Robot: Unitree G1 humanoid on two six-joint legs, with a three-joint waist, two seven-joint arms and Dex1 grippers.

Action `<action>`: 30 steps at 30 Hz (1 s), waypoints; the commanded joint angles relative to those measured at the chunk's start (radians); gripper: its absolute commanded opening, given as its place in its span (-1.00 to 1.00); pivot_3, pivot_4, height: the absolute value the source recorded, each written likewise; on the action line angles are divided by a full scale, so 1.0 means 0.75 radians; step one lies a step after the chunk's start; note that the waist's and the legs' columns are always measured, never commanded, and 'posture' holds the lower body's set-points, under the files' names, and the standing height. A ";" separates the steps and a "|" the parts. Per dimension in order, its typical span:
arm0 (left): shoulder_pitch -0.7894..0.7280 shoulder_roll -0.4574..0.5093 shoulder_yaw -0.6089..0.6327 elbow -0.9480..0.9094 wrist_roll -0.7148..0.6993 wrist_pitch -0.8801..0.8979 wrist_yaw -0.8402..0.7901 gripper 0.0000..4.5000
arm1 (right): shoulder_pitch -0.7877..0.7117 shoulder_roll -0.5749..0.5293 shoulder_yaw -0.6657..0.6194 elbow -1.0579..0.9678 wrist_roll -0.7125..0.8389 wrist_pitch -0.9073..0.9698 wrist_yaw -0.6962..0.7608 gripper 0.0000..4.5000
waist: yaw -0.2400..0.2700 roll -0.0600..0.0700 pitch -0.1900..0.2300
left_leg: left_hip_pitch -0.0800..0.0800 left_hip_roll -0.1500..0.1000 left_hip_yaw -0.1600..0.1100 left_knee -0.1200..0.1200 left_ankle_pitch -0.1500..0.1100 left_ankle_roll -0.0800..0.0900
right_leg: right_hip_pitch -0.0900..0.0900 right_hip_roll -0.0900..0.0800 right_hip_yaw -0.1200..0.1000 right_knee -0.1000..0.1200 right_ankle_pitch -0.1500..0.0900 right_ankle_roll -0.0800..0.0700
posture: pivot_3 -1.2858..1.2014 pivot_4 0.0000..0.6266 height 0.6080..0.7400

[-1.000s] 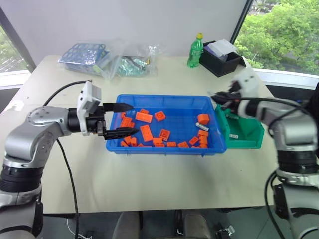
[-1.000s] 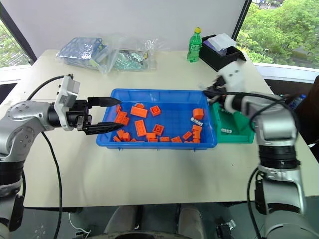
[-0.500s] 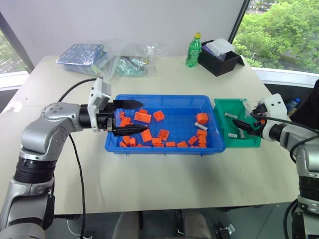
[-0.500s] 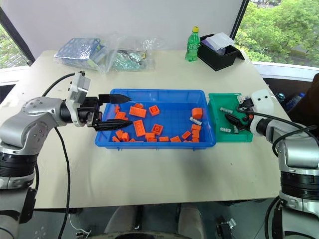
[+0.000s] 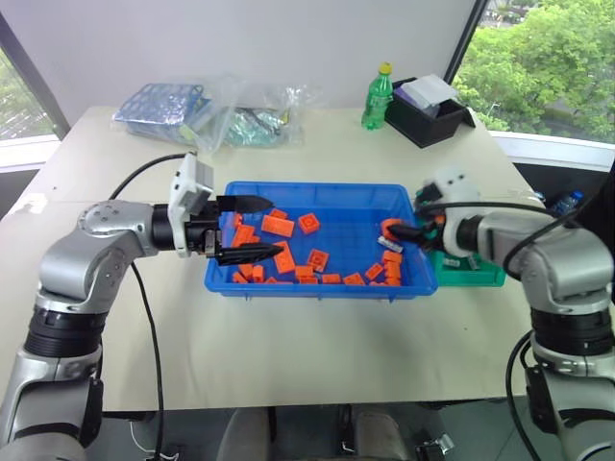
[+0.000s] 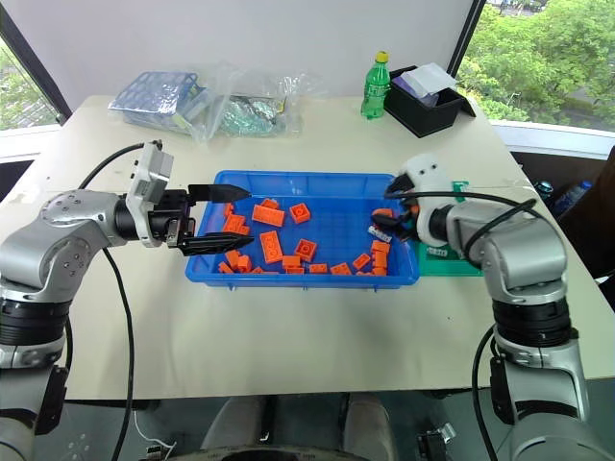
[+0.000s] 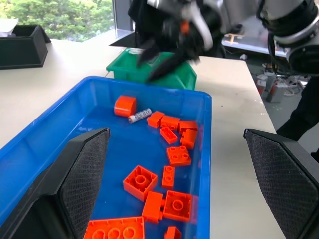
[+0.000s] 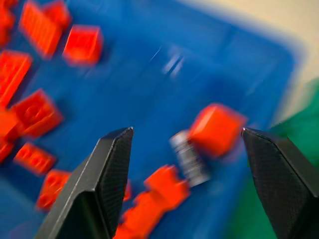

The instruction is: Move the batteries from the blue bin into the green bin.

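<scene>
The blue bin (image 5: 317,192) lies mid-table with orange bricks scattered in it. One silver battery (image 7: 139,115) lies at its right end beside a rounded orange brick; the right wrist view shows that battery (image 8: 189,158) between and just beyond the fingers. My right gripper (image 5: 399,232) hangs open over that end, a little above the battery. The green bin (image 5: 476,271) stands against the blue bin's right side, mostly hidden behind my right arm. My left gripper (image 5: 274,228) is open and level over the blue bin's left end, holding nothing.
Orange bricks (image 5: 279,227) are scattered over the blue bin's floor, thickest along its near wall. A green bottle (image 5: 377,96), a black box (image 5: 428,110) and plastic bags (image 5: 226,115) stand at the table's far side. Bare tabletop lies in front of the bins.
My right gripper opened over the green bin, then swung left and down to the blue bin's right end. The left gripper held its place. The view shifted slightly.
</scene>
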 commanded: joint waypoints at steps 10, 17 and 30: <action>-0.020 0.000 0.043 -0.034 -0.016 -0.033 0.016 1.00 | -0.102 0.039 0.190 0.242 -0.050 -0.174 0.003 0.58 | -0.004 0.000 0.000 | 0.000 0.000 0.001 0.000 0.000 0.000 | 0.000 0.001 0.000 0.001 0.000 0.000 | 0.03 -0.52 0.74; 0.002 0.002 0.060 -0.058 -0.030 -0.027 0.036 1.00 | -0.162 0.008 0.293 0.439 -0.108 -0.251 0.053 0.58 | -0.002 0.000 0.000 | 0.000 0.000 0.001 0.000 0.000 0.000 | 0.000 0.001 0.000 0.001 0.000 0.000 | 0.03 -0.52 0.74; 0.012 -0.004 0.072 -0.075 -0.042 -0.019 0.063 1.00 | -0.223 0.000 0.362 0.551 -0.184 -0.252 0.064 0.58 | -0.001 -0.001 0.000 | 0.000 0.000 0.000 0.000 0.000 0.000 | 0.001 0.000 0.000 0.001 0.000 0.000 | 0.03 -0.52 0.74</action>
